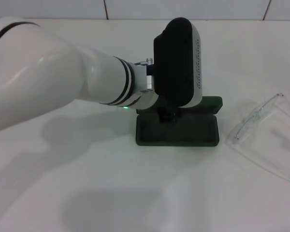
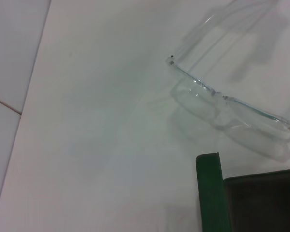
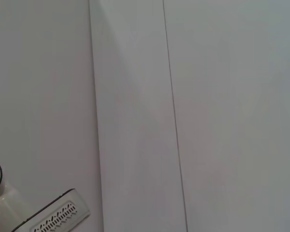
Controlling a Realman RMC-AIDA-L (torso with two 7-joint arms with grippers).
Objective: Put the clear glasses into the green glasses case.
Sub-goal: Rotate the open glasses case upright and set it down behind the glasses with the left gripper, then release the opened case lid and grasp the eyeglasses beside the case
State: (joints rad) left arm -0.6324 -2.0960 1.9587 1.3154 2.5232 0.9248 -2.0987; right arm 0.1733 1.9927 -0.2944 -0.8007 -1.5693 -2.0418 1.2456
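The green glasses case point(image 1: 183, 133) lies open in the middle of the white table, its lid point(image 1: 210, 104) standing up at the back. My left gripper point(image 1: 166, 116) hangs right over the case's left half, its black wrist housing hiding part of the lid. The clear glasses point(image 1: 253, 118) rest on the table to the right of the case, arms unfolded and pointing toward the front right. In the left wrist view the clear glasses point(image 2: 222, 101) lie beyond a corner of the green glasses case point(image 2: 210, 193) with its dark lining. My right gripper is out of view.
The white table point(image 1: 87, 183) spreads around the case, with a tiled wall point(image 1: 183, 8) along its back edge. My left arm point(image 1: 63, 82) reaches in from the left. The right wrist view faces a plain white wall point(image 3: 135, 116).
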